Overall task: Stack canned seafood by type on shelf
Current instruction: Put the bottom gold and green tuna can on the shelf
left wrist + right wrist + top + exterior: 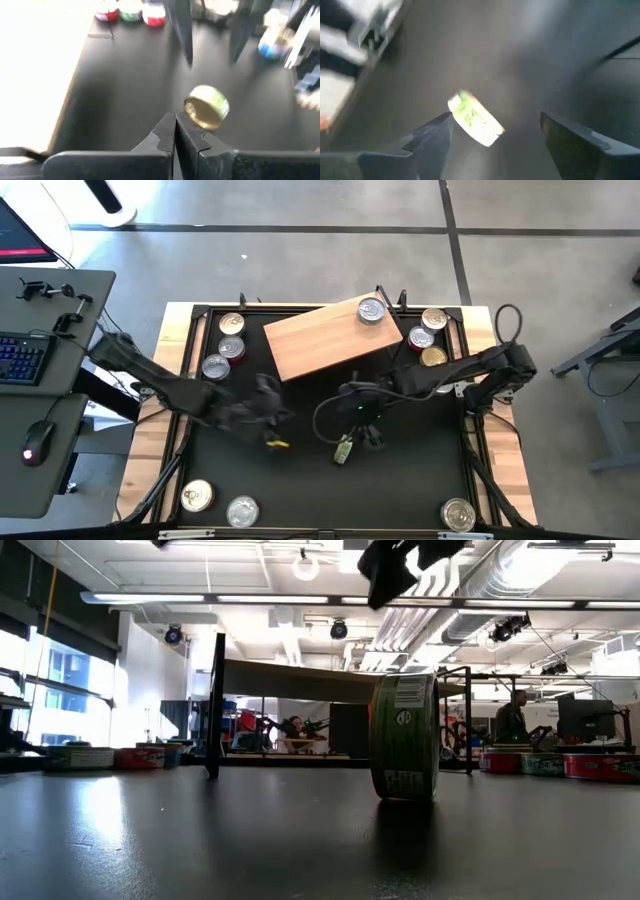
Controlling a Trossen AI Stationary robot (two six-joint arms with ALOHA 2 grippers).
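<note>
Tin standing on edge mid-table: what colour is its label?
Green, with pale print; the small round tin shows it best in the low view.

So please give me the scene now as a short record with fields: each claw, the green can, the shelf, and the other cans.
left claw: shut, holding nothing, low over the black table, left of centre
right claw: open, directly above the green can
green can: standing on its edge on the table, free of both claws
shelf: wooden block lying at an angle at the back; one can on shelf near its right end
other cans: groups at back left and back right, three along the front edge
</note>
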